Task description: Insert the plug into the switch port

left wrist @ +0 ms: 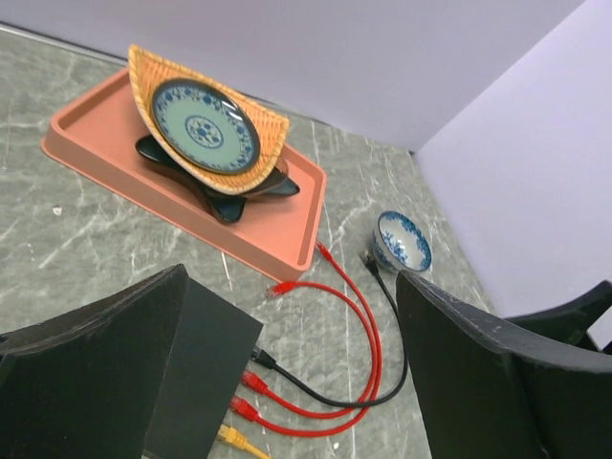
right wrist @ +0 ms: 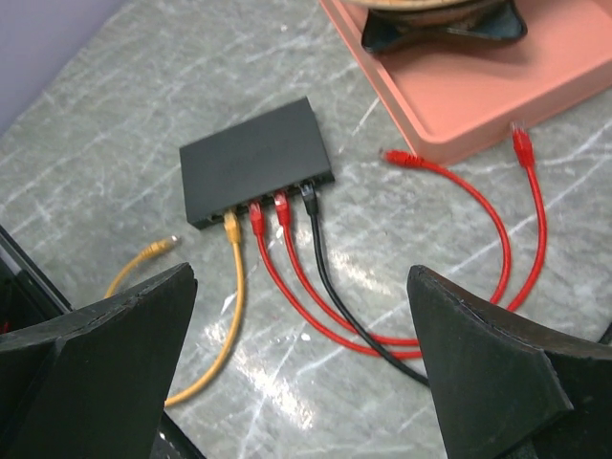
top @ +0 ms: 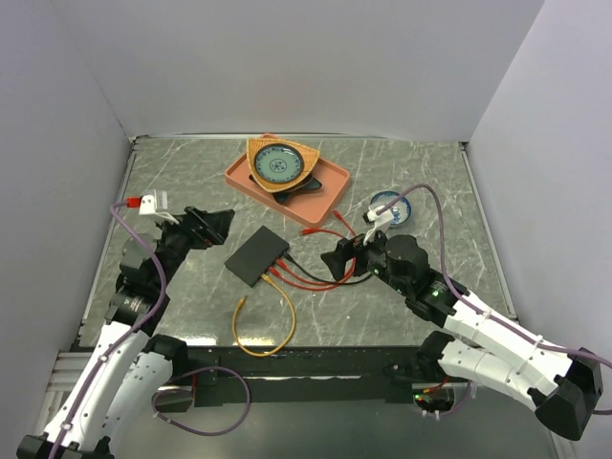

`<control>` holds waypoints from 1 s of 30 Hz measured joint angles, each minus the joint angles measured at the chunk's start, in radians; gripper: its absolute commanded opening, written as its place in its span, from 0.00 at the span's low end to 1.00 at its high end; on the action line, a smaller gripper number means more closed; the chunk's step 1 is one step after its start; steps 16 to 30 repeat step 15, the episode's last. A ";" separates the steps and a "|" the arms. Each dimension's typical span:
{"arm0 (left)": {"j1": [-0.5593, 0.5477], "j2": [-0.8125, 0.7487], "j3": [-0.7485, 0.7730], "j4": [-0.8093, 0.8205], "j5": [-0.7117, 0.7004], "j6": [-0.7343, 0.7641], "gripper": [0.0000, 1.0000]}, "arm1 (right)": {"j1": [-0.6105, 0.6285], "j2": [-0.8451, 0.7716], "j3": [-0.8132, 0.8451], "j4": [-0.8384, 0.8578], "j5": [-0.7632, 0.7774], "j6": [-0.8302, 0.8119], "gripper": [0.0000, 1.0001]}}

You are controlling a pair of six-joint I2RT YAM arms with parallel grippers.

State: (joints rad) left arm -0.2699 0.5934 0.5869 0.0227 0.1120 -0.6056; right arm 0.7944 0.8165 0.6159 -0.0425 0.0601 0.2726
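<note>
The flat black switch (top: 258, 255) (right wrist: 253, 163) lies mid-table. Its port edge (right wrist: 273, 199) faces my right arm. A yellow plug (right wrist: 230, 225), two red plugs (right wrist: 256, 216) and a black plug (right wrist: 308, 195) sit in the ports. Free cable ends lie loose: a red plug (right wrist: 400, 158) and another (right wrist: 521, 143) by the tray, a yellow one (right wrist: 164, 246), and a black one (left wrist: 368, 258) near the bowl. My left gripper (top: 218, 225) (left wrist: 292, 282) hovers open left of the switch. My right gripper (top: 337, 260) (right wrist: 301, 277) hovers open above the cable loops. Neither holds anything.
An orange tray (top: 330, 182) at the back holds a woven basket with a blue-patterned plate (top: 277, 163) on a dark dish. A small blue-and-white bowl (top: 390, 206) stands right of it. White walls enclose the marble-patterned table (top: 191, 182).
</note>
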 measured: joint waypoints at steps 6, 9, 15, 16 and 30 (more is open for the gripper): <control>0.000 -0.059 -0.032 -0.001 -0.043 0.001 0.96 | 0.000 -0.024 -0.019 -0.028 0.002 0.000 0.99; 0.000 -0.082 -0.049 0.000 -0.060 0.001 0.96 | 0.000 -0.025 -0.019 -0.028 0.002 0.000 0.99; 0.000 -0.099 -0.077 0.021 -0.084 0.001 0.96 | 0.000 -0.017 -0.013 -0.026 -0.011 -0.006 0.99; 0.000 -0.099 -0.077 0.021 -0.084 0.001 0.96 | 0.000 -0.017 -0.013 -0.026 -0.011 -0.006 0.99; 0.000 -0.099 -0.077 0.021 -0.084 0.001 0.96 | 0.000 -0.017 -0.013 -0.026 -0.011 -0.006 0.99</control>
